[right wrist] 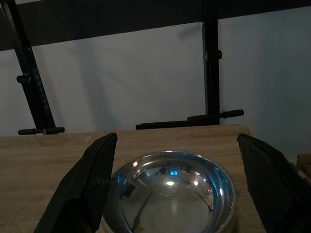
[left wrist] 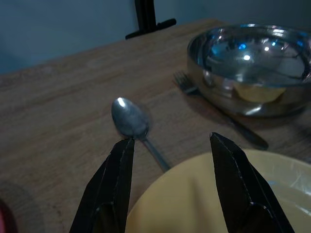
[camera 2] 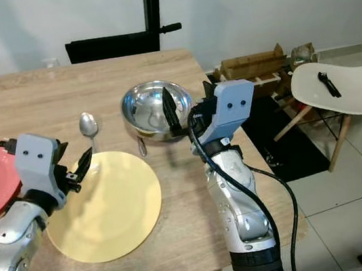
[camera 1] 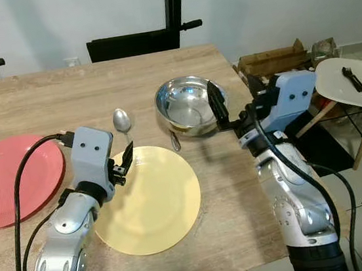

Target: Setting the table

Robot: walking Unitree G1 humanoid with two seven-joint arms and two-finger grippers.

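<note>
The left arm [camera 1: 66, 245] reaches forward and inward, its grey wrist [camera 1: 92, 153] raised, and the left gripper [left wrist: 170, 145] points ahead with its two black fingers [left wrist: 109, 187] spread apart — a clear gap between the tips. The right arm [camera 1: 299, 207] rises steeply and bends inward at the wrist [camera 1: 292, 98]; the right gripper [right wrist: 175, 145] is level, its fingers [right wrist: 85, 187] wide apart.

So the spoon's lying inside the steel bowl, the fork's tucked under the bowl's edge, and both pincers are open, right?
Not quite. The spoon lies on the wooden table beside the yellow plate, not inside the steel bowl; the left eye view shows it. The fork does run under the bowl's edge, and the left pincer and right pincer are open.
</note>
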